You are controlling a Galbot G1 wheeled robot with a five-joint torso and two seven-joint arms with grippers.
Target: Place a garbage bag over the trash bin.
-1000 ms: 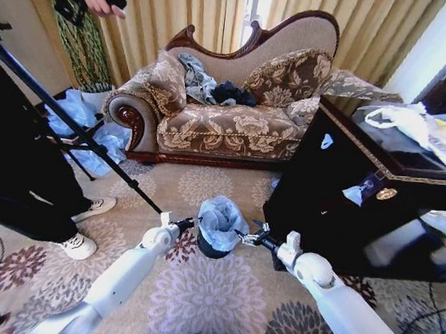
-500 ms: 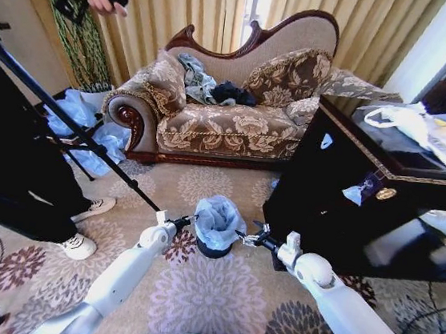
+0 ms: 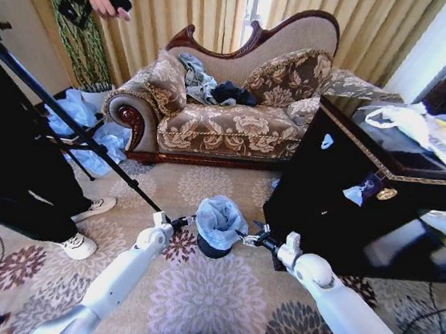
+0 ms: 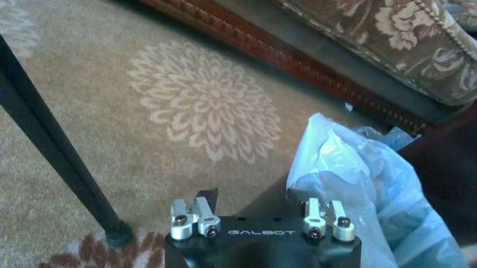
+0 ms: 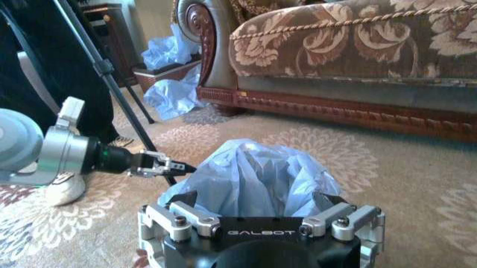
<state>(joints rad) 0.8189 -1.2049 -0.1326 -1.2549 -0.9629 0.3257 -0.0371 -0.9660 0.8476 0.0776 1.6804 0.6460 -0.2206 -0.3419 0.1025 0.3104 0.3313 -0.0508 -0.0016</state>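
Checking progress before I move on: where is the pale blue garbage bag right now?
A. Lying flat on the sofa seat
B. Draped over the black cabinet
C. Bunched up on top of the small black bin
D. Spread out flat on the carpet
C: the garbage bag sits crumpled on the black bin, with the left pincer and right pincer at its sides.

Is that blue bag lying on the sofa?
No, the garbage bag is bunched up over the trash bin on the carpet, in front of the sofa.
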